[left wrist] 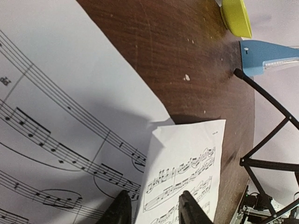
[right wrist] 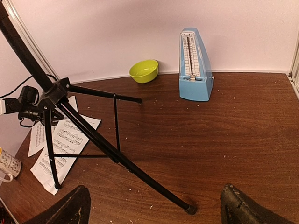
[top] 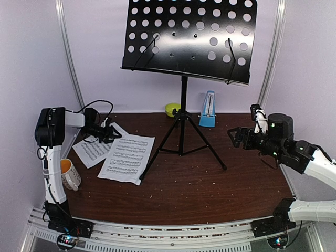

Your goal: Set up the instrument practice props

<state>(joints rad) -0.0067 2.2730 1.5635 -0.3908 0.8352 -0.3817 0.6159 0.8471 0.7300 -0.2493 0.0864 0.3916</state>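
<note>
Music stand: upright, holding nothing.
Sheet-music pages: flat, left of stand.
Metronome: behind stand.
Left gripper: parted, over pages.
Right gripper: agape, right of stand.
Your step: likely pages; pinch one edge, lift onto stand.

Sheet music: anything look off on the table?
Both sheet-music pages lie skewed and overlapping on the table, left of the music stand, whose desk holds nothing. Pale crumbs speckle the tabletop.
</note>
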